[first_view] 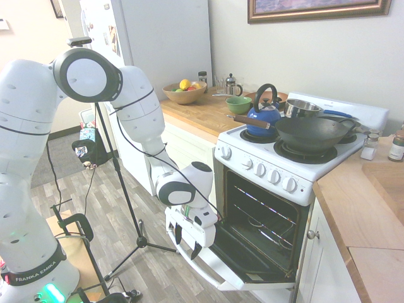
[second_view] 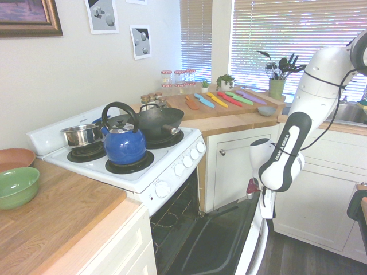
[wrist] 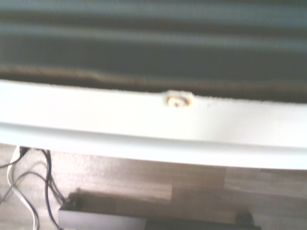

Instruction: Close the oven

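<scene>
Oven [first_view: 264,188] under the coils, door [first_view: 222,266] dropped open. Claw [first_view: 187,250] at its outer edge, fingers apart, no grip I can see. Risk: lifting off-centre, it slips off the rim; door drops, bangs.

Kettle [second_view: 124,143], saucepan [second_view: 82,135] and wok [first_view: 314,134] on the oven [first_view: 265,173], between two counters [second_view: 69,212].

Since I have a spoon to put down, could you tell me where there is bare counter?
Bare wood lies beside the green bowl, toward the kettle. The range top is crowded: kettle, saucepan and wok.
</scene>
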